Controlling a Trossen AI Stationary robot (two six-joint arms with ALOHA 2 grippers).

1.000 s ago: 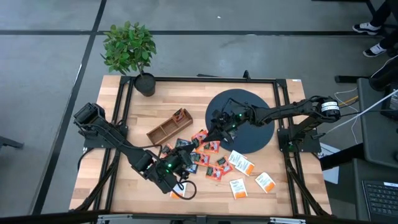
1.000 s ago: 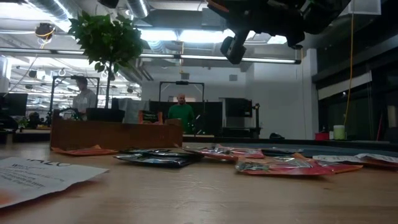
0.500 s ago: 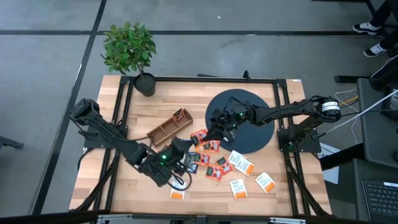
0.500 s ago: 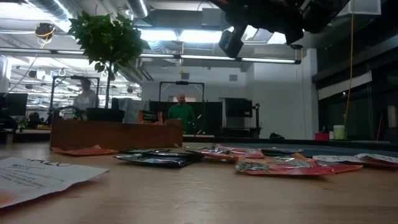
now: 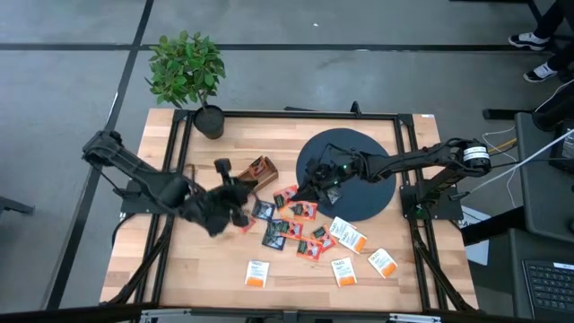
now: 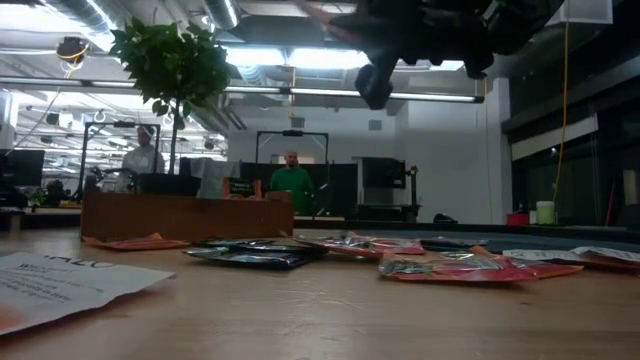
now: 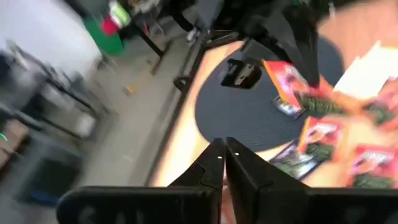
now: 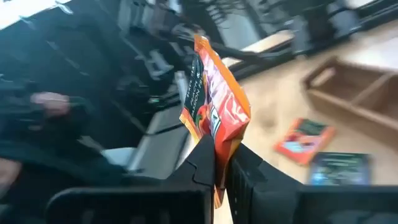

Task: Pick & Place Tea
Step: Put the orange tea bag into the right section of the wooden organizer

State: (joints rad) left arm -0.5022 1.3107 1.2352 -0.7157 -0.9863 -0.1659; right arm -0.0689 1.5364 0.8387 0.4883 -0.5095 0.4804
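Note:
Several tea sachets, dark, red-orange and white with an orange band, lie flat mid-table between the wooden divided box and the dark round disc. One white sachet lies alone near the front edge. My right gripper hangs over the disc's left rim, shut on a red-orange sachet. My left gripper hovers raised beside the box. Its fingers are shut with nothing visible between them. My right gripper pinches one edge of the red-orange sachet between its two fingers. The fingers come nearly level from the table's right. The sachet stands out past the fingertips, edge-on to the wrist camera, lifted clear of the table.
A potted plant stands at the far left corner. More white sachets lie near the front right. Black frame rails run along the table's sides. People stand in the room beyond.
My left gripper has risen from the front edge and gone toward the wooden box, rolling about a quarter turn. The white sachet it was over now lies uncovered near the front edge.

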